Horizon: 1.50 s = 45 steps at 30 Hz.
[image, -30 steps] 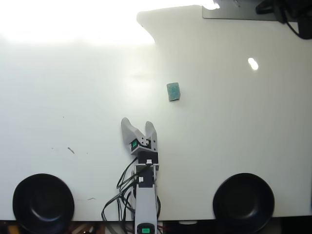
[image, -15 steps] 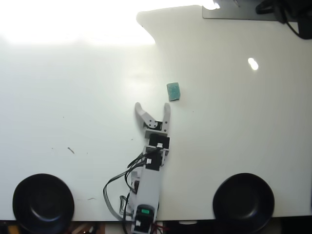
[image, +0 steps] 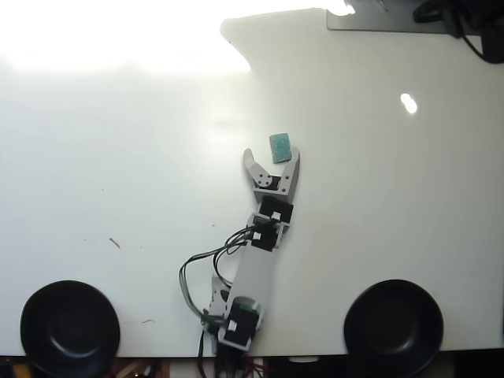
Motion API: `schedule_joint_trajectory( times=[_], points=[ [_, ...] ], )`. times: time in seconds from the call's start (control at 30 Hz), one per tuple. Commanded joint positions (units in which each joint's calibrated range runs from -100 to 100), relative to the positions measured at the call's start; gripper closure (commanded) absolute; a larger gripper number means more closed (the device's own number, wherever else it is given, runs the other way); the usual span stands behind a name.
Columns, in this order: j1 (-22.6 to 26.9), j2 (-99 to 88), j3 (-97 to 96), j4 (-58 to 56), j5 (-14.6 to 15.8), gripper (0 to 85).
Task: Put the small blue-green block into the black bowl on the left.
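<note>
A small blue-green block (image: 279, 147) lies on the white table in the middle of the overhead view. My gripper (image: 272, 154) is open, its two white fingers spread on either side of the block's near end; the left fingertip (image: 249, 154) stands apart from the block, the right one (image: 296, 151) is close beside it. The block is not lifted. A black bowl (image: 70, 328) sits at the bottom left of the view, far from the gripper.
A second black bowl (image: 393, 325) sits at the bottom right. The arm's base and loose black cables (image: 197, 272) are at the bottom centre. A grey object (image: 386, 20) and dark cables lie at the top right edge. Strong glare washes out the top left.
</note>
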<state>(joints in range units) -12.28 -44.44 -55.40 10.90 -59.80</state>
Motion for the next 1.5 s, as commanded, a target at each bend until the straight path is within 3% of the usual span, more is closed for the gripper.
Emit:
schedule_joint_trajectory(
  times=[0.0, 0.37, 0.63, 0.8, 1.03, 1.13, 1.3, 1.47],
  points=[
    [-0.7, 2.6, 4.8, 4.2, -0.9, 34.5],
    [-1.9, 20.2, 7.3, 12.3, -1.2, 38.4],
    [-1.8, 25.5, 8.1, 13.4, -0.5, 46.9],
    [-2.0, 27.8, 8.1, 13.9, -0.6, 47.1],
    [-3.0, 30.5, 7.6, 14.3, -0.5, 69.8],
    [-2.9, 30.1, 7.3, 14.1, -0.4, 73.7],
    [-1.6, 26.8, 7.5, 12.6, 1.6, 78.5],
    [2.1, 19.0, 8.1, 8.4, 5.8, 79.8]
  ],
)
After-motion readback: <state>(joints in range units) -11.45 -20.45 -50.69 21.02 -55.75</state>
